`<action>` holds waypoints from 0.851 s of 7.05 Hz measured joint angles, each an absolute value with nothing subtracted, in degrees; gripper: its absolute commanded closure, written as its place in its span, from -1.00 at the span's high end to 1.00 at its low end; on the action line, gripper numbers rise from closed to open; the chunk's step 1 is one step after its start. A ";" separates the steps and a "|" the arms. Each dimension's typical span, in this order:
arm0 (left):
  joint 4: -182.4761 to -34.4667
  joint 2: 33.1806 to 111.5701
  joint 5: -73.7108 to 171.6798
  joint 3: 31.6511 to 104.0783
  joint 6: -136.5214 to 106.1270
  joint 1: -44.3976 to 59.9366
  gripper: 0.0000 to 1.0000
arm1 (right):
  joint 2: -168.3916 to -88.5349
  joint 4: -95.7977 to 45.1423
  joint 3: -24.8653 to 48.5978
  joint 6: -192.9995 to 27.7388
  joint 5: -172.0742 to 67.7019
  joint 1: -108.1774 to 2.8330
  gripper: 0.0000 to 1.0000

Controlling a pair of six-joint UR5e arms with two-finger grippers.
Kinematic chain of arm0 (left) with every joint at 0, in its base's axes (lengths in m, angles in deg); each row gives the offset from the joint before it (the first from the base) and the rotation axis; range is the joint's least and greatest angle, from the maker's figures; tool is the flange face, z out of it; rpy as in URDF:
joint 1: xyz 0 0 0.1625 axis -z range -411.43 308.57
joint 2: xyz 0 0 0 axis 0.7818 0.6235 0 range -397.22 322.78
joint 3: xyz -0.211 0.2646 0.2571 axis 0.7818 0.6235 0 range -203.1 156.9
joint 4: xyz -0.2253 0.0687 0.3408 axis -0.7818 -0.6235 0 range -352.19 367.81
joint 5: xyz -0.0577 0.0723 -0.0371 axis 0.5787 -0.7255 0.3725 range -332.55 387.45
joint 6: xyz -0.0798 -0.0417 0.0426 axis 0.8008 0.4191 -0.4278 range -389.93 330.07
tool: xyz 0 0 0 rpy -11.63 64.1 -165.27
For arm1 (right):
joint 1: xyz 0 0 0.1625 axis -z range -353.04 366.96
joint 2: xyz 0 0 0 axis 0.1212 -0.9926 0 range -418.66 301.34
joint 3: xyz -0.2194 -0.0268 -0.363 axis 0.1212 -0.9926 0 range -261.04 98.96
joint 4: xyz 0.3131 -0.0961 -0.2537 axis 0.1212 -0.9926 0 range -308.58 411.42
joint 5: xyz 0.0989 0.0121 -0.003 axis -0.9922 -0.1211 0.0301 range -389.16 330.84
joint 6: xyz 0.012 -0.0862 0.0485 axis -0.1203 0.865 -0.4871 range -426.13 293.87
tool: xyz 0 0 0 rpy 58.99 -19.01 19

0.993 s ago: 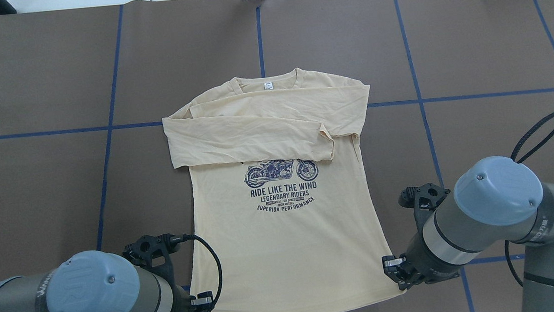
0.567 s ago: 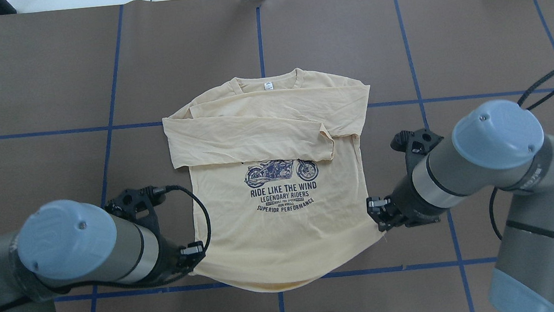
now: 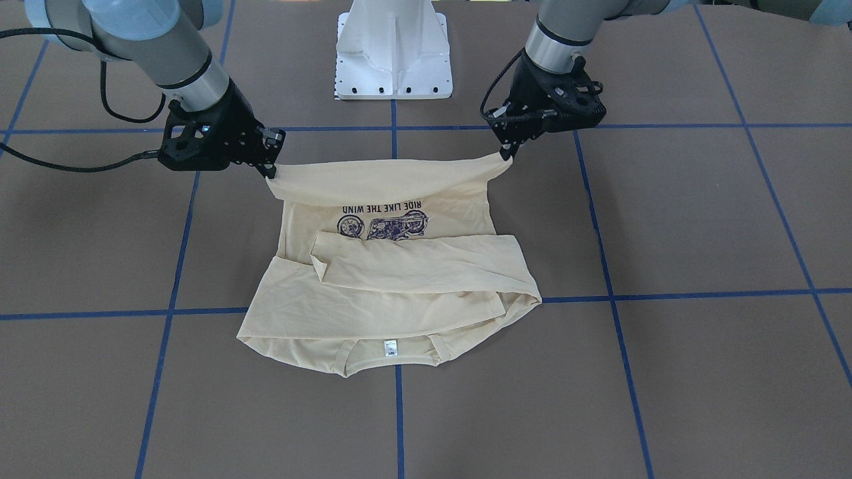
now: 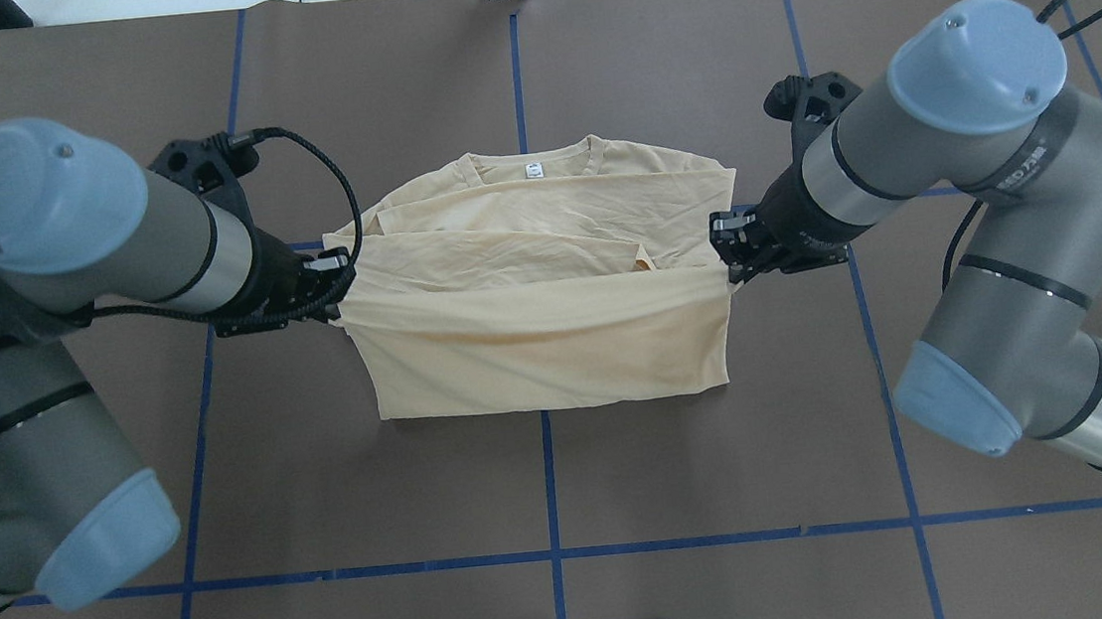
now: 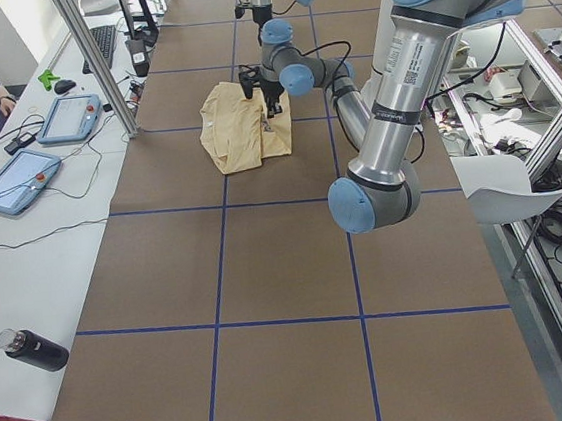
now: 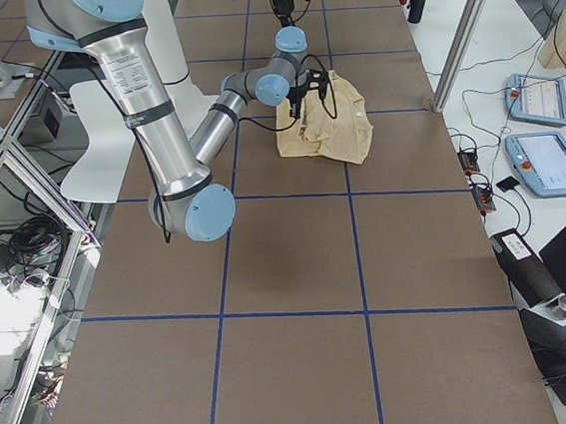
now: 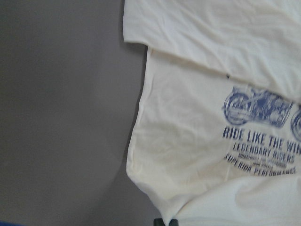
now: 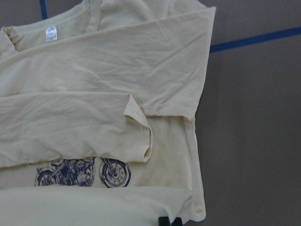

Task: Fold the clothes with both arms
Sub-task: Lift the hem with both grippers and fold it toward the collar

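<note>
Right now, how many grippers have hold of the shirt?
2. The left gripper pinches one hem corner of the shirt; the right gripper pinches the opposite corner, with the hem raised between them.

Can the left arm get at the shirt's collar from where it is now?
Probably yes. The collar lies uncovered just past the left gripper, with nothing standing between. But its jaws are shut on the shirt at a hem corner, so the hem would travel with it unless released.

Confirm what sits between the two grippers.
Only the hem of the shirt, stretched from the left gripper to the right gripper above the printed front. Overhead view shows it best; front-facing agrees.
</note>
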State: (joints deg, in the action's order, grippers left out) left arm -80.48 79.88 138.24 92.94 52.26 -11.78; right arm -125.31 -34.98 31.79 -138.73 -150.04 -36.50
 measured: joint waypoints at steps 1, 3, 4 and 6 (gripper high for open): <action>-81.06 82.02 138.45 88.91 49.66 -8.65 -1.00 | -122.72 -34.93 29.06 -137.43 -150.07 -39.25 -1.00; -87.67 86.35 138.40 77.16 47.68 -6.31 -1.00 | -116.77 -29.81 17.62 -136.59 -149.68 -41.62 -1.00; -93.44 87.15 138.33 71.54 47.52 -6.04 -1.00 | -115.00 -23.42 10.36 -136.56 -149.44 -42.11 -1.00; -101.83 87.62 138.29 64.33 47.88 -5.98 -1.00 | -111.27 -15.70 -0.89 -136.63 -149.25 -42.48 -1.00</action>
State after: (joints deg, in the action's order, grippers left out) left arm -101.83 87.62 138.29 64.33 47.88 -5.98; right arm -111.27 -15.70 -0.89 -136.63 -149.25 -42.48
